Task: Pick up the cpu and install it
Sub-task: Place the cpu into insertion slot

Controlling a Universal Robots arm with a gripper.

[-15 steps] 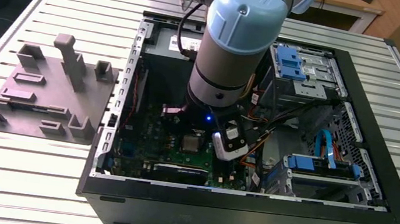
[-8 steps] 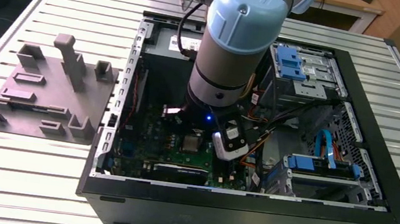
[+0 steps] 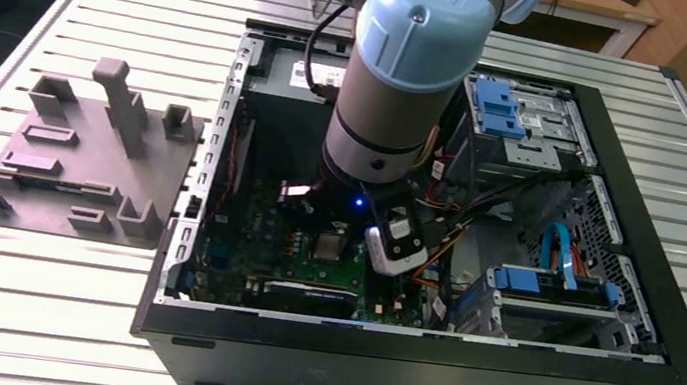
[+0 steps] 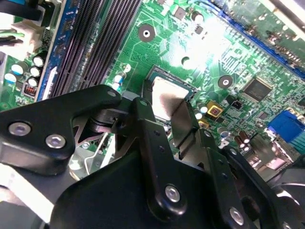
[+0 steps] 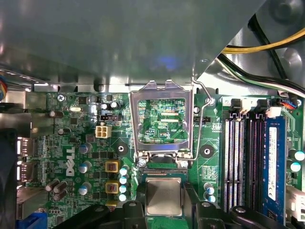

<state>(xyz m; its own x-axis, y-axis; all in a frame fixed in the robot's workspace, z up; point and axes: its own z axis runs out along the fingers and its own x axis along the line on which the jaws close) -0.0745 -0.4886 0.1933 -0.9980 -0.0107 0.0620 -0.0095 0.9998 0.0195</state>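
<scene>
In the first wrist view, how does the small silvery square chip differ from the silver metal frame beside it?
The small silvery square cpu is solid with a plain top; the silver hinged metal frame is hollow, and the green circuit board shows through its window. The cpu lies flat against the board; the frame is swung open, clear of the cpu. The cpu looks smaller. Both are shiny metal.

The arm [image 3: 390, 108] is a silver-grey tube with pale blue caps [image 3: 425, 17] and a black cable [image 3: 316, 42]. The hand [image 4: 167, 109] has black linked fingers [image 4: 152, 138] studded with silver screws [image 4: 172, 192].
</scene>
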